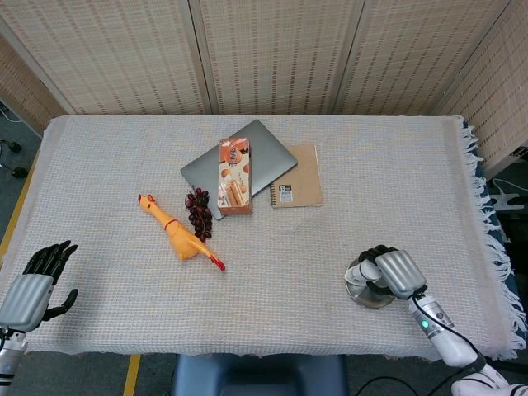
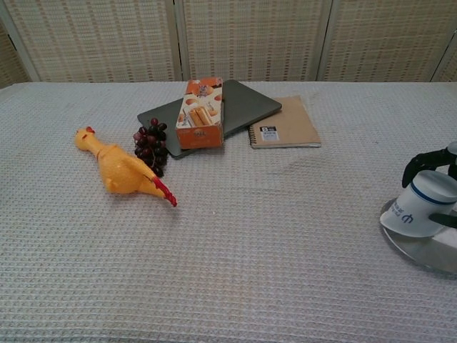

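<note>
My right hand (image 1: 393, 271) grips a white cup with a blue band (image 2: 422, 211), held upside down over a round metal dish (image 2: 428, 253) near the table's front right. The cup's rim sits low on the dish; the head view mostly hides the cup under the hand, leaving only part of the dish (image 1: 361, 295) showing. The hand's dark fingers (image 2: 423, 162) wrap the cup's upper end. My left hand (image 1: 35, 285) lies open at the front left corner, touching nothing, its fingers spread. It shows only in the head view.
A yellow rubber chicken (image 1: 177, 233) and dark grapes (image 1: 198, 212) lie left of centre. Behind them an orange snack box (image 1: 234, 175) rests on a grey laptop (image 1: 264, 152), beside a brown notebook (image 1: 300, 179). The tablecloth's fringed edge (image 1: 485, 214) runs along the right.
</note>
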Controlling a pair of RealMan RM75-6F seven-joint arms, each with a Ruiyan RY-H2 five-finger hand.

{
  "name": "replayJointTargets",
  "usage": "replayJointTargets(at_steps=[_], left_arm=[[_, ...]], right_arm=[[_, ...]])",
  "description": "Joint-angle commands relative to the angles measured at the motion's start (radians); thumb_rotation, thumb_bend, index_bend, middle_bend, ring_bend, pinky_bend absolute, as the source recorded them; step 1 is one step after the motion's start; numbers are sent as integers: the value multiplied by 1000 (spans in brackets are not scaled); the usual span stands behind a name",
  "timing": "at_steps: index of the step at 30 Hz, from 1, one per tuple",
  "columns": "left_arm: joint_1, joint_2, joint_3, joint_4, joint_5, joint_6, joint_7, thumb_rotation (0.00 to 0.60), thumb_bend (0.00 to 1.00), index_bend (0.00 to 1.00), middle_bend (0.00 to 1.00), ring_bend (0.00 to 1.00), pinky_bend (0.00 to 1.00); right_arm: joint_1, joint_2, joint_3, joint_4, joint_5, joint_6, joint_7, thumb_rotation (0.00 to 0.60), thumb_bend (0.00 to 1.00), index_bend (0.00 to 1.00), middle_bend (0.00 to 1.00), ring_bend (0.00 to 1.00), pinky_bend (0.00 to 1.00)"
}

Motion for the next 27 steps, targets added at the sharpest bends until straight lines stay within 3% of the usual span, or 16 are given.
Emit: replayJointTargets(at_steps=[1,13,27], left_arm=[[0,-1,0,1,0,0,0,600,396,0,0,0,79],[1,-3,1,-4,4,3,14,600,396,0,0,0,79],[-1,-5,-1,-2,-5,-3,16,600,397,0,0,0,80]], right_arm=[[0,-1,-1,3,2,-1,0,600,194,524,390,289,441],[-30,16,-27,7,26,5,-69,600,194,516,390,289,441],[-3,28,-59,-5,-32,-49,47,600,194,516,390,289,441]])
